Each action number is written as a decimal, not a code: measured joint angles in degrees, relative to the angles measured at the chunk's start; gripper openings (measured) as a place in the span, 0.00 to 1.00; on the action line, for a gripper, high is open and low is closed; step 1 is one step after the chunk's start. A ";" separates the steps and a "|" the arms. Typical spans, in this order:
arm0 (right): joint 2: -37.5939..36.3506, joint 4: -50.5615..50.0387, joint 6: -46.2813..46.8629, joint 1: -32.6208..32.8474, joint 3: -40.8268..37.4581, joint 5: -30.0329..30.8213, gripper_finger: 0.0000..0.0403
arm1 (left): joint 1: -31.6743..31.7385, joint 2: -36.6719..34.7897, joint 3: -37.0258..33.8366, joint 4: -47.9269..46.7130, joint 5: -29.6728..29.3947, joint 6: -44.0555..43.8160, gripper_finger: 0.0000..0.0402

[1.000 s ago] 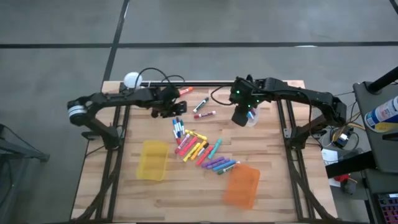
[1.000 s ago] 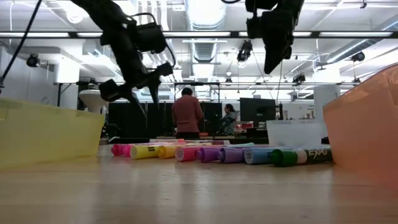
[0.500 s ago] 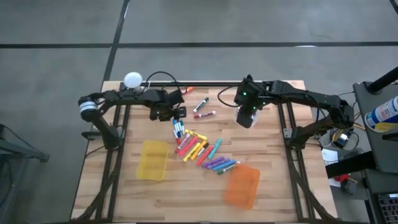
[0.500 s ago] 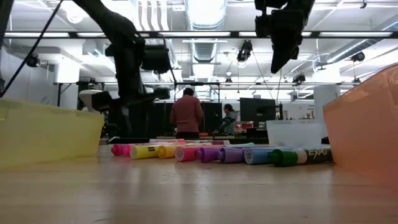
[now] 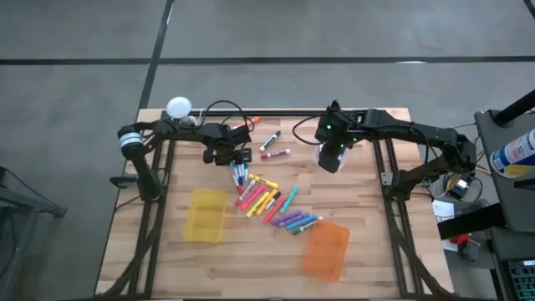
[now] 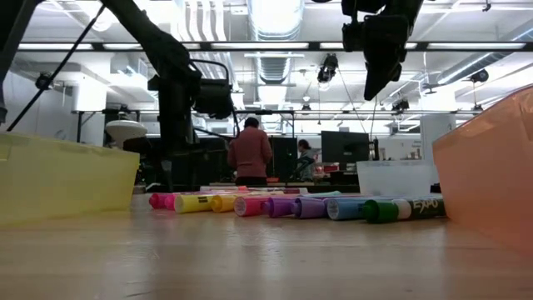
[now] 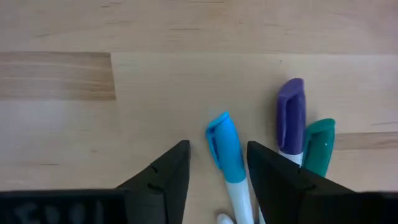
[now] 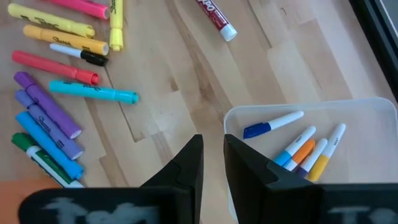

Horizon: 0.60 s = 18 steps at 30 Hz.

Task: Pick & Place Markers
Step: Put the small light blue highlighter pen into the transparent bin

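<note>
Right wrist view showed five markers (image 8: 298,148) already in the clear bin (image 8: 367,143), under the nearly clenched, empty right hand (image 8: 213,155). Most still lay on the desk (image 5: 368,259); the left hand (image 7: 217,163), released, straddled a blue marker (image 7: 224,149).

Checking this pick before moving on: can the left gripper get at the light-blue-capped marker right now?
Probably yes. The left gripper stands open with the light-blue-capped marker lying between its fingers; bare wood on one side, and the purple-capped marker sits outside the far finger.
</note>
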 joint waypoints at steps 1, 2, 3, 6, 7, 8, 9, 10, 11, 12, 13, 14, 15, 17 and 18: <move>0.00 0.00 0.12 0.00 0.00 -0.01 0.14 | 0.08 0.03 0.00 -0.06 0.06 0.12 0.39; 0.00 0.02 0.29 0.00 0.00 -0.01 0.14 | 0.15 0.01 0.00 -0.12 0.10 0.12 0.37; 0.00 0.15 0.59 0.00 0.00 -0.01 0.14 | 0.17 -0.05 0.00 -0.15 0.08 0.12 0.35; 0.00 0.96 1.10 0.00 0.00 -0.03 0.14 | 0.21 -0.35 -0.10 -0.49 0.07 0.49 0.25; 0.00 1.42 1.11 0.00 0.00 -0.03 0.14 | 0.22 -0.48 -0.13 -0.60 0.05 0.77 0.22; 0.00 1.71 1.10 0.00 0.00 -0.03 0.14 | 0.26 -0.59 -0.15 -0.64 0.06 0.80 0.18; 0.00 1.77 1.10 0.00 0.00 -0.05 0.14 | 0.35 -0.71 -0.15 -0.61 0.10 0.80 0.14; 0.00 1.85 1.09 0.00 0.00 -0.05 0.14 | 0.52 -0.87 -0.15 0.19 0.19 0.83 0.11; 0.00 2.02 1.07 0.00 0.00 -0.05 0.14 | 0.64 -1.01 -0.09 1.21 0.28 1.15 0.08; 0.00 2.19 1.09 0.00 0.00 -0.05 0.14 | 0.81 -1.26 -0.05 1.47 0.17 1.32 0.05; 0.00 2.32 1.14 0.00 0.00 -0.05 0.14 | 1.03 -1.60 -0.07 1.41 0.24 1.44 0.05; 0.00 2.36 1.29 0.00 0.00 -0.05 0.14 | 1.14 -1.79 -0.12 1.34 0.07 1.56 0.05; 0.00 2.36 1.32 0.00 0.00 -0.08 0.14 | 1.36 -2.14 -0.24 1.20 -0.04 1.68 0.05; 0.00 2.49 1.31 0.00 0.00 -0.08 0.14 | 1.74 -3.42 -0.26 1.23 -0.14 2.48 0.05; 0.00 2.51 1.34 0.00 0.00 -0.08 0.14 | 1.89 -4.28 -0.26 1.19 -0.12 2.97 0.05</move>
